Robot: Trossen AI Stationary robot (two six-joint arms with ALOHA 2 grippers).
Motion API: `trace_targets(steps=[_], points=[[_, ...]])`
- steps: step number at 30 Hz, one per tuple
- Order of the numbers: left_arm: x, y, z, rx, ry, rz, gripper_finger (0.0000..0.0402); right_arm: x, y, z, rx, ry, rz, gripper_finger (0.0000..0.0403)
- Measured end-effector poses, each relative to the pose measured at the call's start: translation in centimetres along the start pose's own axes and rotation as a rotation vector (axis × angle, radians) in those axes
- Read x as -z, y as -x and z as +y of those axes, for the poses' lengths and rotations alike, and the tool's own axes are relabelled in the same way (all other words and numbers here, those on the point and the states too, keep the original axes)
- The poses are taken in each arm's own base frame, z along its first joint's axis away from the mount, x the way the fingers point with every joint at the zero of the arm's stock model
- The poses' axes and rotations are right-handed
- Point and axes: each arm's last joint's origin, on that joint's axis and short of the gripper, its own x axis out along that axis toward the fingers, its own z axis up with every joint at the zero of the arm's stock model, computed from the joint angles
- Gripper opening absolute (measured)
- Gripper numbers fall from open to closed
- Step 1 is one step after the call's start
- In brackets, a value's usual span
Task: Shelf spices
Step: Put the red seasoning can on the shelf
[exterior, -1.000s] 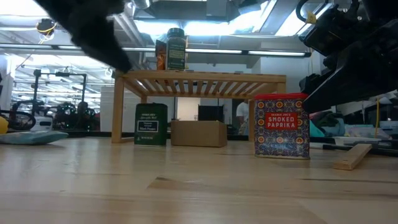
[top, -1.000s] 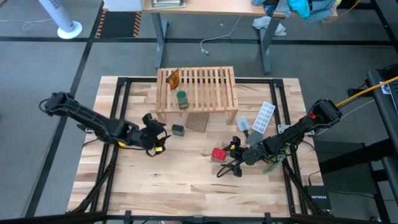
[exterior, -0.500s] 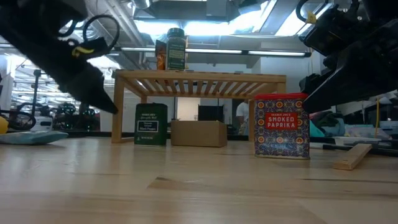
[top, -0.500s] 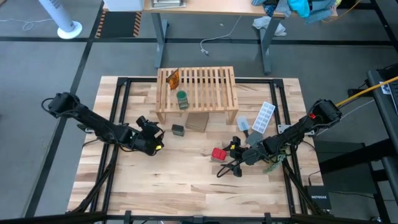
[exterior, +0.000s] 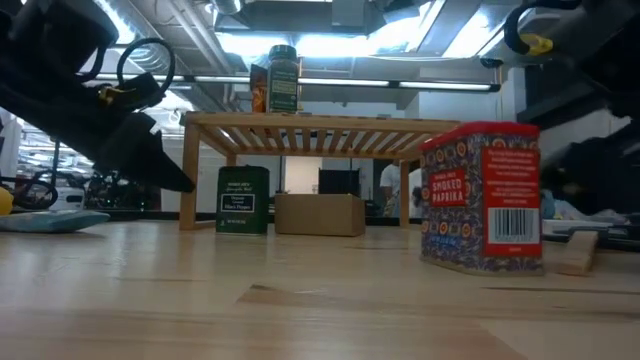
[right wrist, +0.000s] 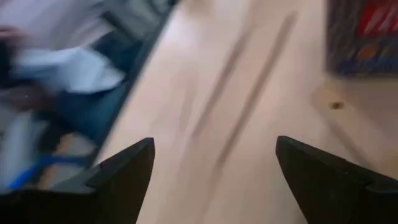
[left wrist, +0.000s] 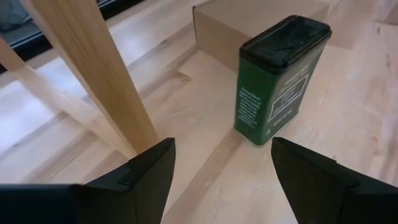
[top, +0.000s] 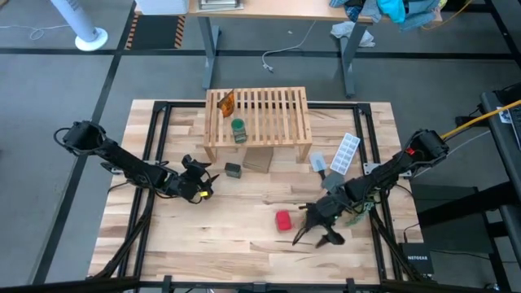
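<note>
The light-wood shelf [top: 269,114] stands at the table's far middle. On its slats rest the orange packet [top: 227,102] and the green round jar [top: 238,130]. The dark box-like jar [top: 234,170], a green tin with a black lid [left wrist: 280,81], stands on the table by the shelf's left front leg [left wrist: 93,68]. My left gripper [top: 210,177] is open just left of it. The red jar [top: 283,220] stands upright on the table [exterior: 485,195]. My right gripper [top: 317,238] is open, right of it and nearer, clear of it.
A cardboard box [top: 258,159] sits under the shelf, right of the dark jar. The white ice-cube tray [top: 345,155] and a small grey object [top: 317,163] lie at the far right. A wood strip [exterior: 565,252] lies right of the red jar. Bare planks stretch along the near edge.
My right gripper has swung away from the red jar toward the table's near edge. The red jar has slid toward the near edge and turned about, still upright. My left gripper has come down and drawn slightly back toward the table's left.
</note>
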Motion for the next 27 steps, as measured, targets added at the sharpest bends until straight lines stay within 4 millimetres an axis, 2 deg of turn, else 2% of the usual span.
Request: trace_targets(steps=[3,6,18,27], points=[[-0.1,0.0,0.0,0.006,0.013,-0.01,0.0258,0.1,0.0,0.3,-0.095,0.0,0.034,0.0342],[-0.1,0.0,-0.1,0.009,0.014,-0.007,0.0258,0.1,0.0,0.3,-0.094,-0.001,0.033,0.0342],[0.0,0.0,-0.2,0.042,0.038,0.014,0.0258,-0.3,0.1,-0.6,0.205,-0.001,-0.081,0.0342],[0.0,0.0,-0.2,0.042,0.039,0.014,0.0258,-0.5,0.2,-1.0,0.36,0.0,-0.144,0.0342]])
